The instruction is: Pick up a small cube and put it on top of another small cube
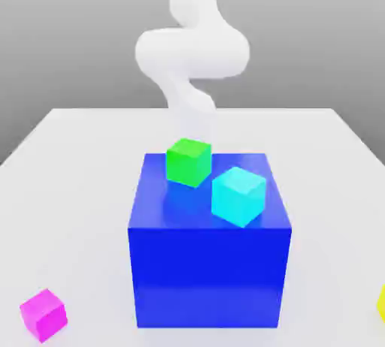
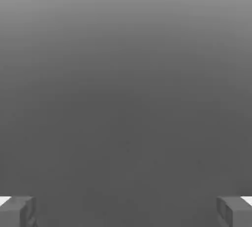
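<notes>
As my white arm stands behind the cubes: no pink-cube stack made; lift and placing remain, I judge.
Big blue cube: carries the cyan cube and green cube.
Gripper: spread wide, grasping nothing.
Small magenta cube: on the tabletop, exterior view's left.

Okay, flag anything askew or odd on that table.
Nothing looks spilled or damaged. The green cube and cyan cube sit turned askew to the edges of the big blue cube, a mild oddity.
</notes>
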You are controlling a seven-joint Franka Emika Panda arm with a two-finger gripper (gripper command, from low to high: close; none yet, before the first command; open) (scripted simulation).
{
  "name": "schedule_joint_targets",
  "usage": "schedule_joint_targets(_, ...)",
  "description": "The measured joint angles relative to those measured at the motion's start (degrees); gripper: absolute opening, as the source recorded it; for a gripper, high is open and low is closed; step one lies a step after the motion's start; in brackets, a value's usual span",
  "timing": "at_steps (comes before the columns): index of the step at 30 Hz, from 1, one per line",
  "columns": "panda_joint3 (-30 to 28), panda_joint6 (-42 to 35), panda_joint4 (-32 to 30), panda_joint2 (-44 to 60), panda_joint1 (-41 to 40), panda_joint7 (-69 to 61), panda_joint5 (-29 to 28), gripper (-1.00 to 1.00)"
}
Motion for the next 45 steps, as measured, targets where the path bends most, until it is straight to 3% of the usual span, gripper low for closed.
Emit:
schedule_joint_targets(9, -1.3, 3.1, 0.0, 19.4, -6.0, -10.6, -14.4, 0.00)
schedule_joint_targets(16, -6.0, 6.8, -0.4, 33.6, -8.6, -24.0, -18.0, 0.00)
schedule_joint_targets(24, -6.9, 13.6, -1.7, 47.8, -15.3, -46.5, -11.6, 0.00)
schedule_joint_targets(31, -0.9, 19.6, -3.0, 57.6, -24.9, -71.3, 1.3, 0.00)
schedule_joint_targets(36, 0.6, 26.9, -1.5, 66.9, -27.2, -75.2, 3.1, 0.00)
schedule_joint_targets(37, 0.5, 27.9, -1.2, 68.2, -27.1, -75.2, 3.1, -1.00)
schedule_joint_targets(45, 0.8, 26.6, -1.5, 66.7, -27.3, -75.3, 3.2, -1.00)
